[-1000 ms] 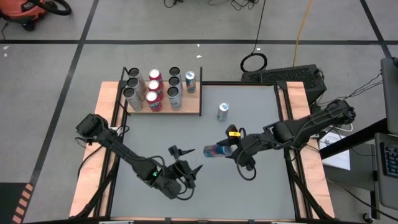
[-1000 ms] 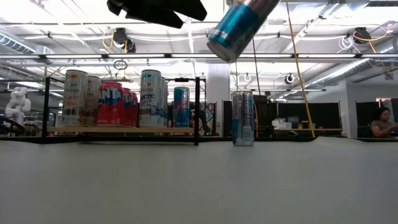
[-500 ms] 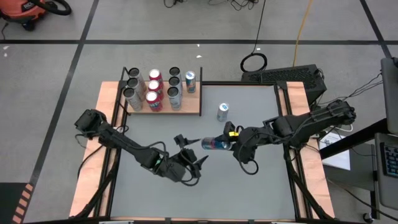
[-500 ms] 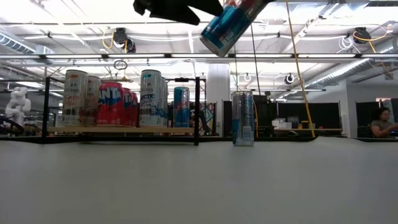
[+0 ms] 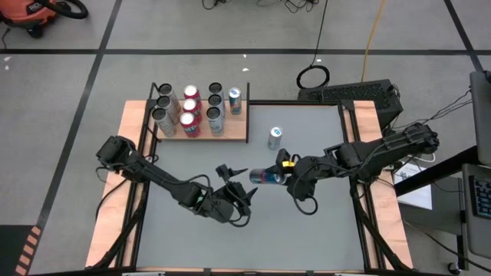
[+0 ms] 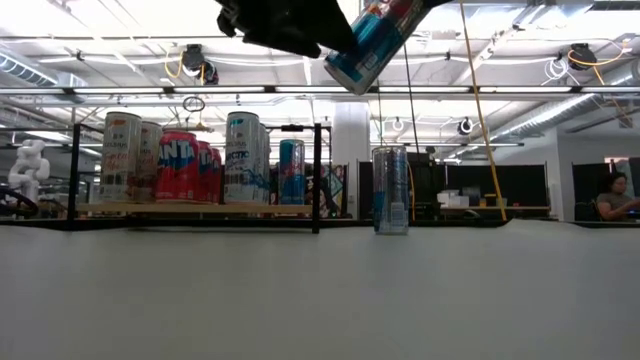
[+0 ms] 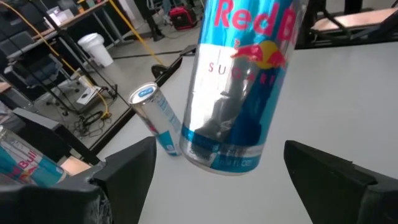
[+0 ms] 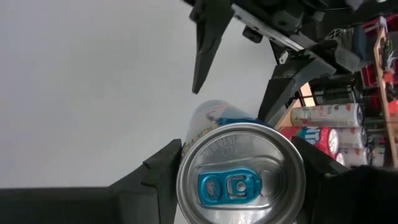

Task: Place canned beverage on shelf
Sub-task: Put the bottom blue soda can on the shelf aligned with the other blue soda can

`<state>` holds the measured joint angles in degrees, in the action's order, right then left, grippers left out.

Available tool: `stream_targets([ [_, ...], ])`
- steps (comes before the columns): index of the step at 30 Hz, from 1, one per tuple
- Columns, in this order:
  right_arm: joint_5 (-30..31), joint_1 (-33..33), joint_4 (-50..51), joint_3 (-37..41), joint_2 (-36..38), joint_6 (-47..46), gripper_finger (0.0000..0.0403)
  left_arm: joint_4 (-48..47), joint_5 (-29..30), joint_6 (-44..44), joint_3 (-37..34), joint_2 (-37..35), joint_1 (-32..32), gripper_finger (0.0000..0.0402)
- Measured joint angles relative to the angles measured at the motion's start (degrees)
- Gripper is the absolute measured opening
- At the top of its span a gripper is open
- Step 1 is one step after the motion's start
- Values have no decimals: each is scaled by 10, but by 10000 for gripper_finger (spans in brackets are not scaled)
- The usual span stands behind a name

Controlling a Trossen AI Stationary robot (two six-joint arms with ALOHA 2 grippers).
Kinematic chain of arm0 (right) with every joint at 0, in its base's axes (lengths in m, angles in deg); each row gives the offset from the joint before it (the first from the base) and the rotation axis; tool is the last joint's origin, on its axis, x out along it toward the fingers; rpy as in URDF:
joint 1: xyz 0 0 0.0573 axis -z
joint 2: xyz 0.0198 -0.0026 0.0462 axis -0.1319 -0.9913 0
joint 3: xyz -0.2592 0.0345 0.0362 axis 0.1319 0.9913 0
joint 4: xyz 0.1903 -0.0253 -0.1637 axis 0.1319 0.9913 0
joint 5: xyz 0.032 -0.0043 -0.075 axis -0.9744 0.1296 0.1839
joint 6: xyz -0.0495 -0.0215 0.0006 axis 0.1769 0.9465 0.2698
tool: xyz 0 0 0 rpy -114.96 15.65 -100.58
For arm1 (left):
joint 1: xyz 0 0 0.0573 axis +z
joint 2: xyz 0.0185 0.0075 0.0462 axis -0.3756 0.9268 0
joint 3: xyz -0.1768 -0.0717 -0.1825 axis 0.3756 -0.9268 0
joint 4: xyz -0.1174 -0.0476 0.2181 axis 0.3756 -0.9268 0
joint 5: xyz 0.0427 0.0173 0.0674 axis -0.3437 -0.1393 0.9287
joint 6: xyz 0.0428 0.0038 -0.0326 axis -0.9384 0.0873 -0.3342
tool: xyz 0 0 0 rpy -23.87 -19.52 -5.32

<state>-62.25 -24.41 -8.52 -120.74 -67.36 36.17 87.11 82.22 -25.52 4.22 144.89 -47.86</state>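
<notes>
My right jaws [image 5: 278, 176] grip the blue-and-silver aluminium drink can [image 5: 265, 177] near its top, holding it tilted, almost flat, above mid-bench [image 5: 307, 238]. My left jaws [image 5: 236, 184] stand wide open just left of it, either side of the can's free end, not touching. Handoff likely. Can: rigid but thin-walled, smooth, slippery; dents if squeezed hard. Take it mid-body, across the diameter. The light-brown wooden shelf with black posts [image 5: 234, 134] sits far-left, already carrying cans. A second slim can [image 5: 275, 137] stands just right of it.
</notes>
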Motion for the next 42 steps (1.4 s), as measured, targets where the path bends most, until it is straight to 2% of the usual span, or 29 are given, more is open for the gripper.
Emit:
stream_targets([
  [9, -1, 0, -5, 0, 0, -29, 174, 2, 1, 4, 0, 1, 5, 348],
  [14, 0, 0, -19, 0, 0, -30, 174, 19, 32, 0, -1, 23, 11, 348],
  [21, -3, 0, -25, 0, 0, -43, 174, 34, 34, 3, 0, 27, 11, 348],
  [28, -43, 4, -38, 0, 0, -51, 174, 49, 21, -12, 0, 27, 10, 346],
  [31, -43, 5, -39, 0, 0, -51, 174, 61, 21, -20, 0, 27, 6, 330],
  [39, -47, 12, -47, 0, 0, -60, 182, 70, 21, -31, 0, 27, 2, 237],
  [42, -47, 12, -48, 0, 0, -61, 185, 70, 21, -31, 0, 27, 2, 220],
])
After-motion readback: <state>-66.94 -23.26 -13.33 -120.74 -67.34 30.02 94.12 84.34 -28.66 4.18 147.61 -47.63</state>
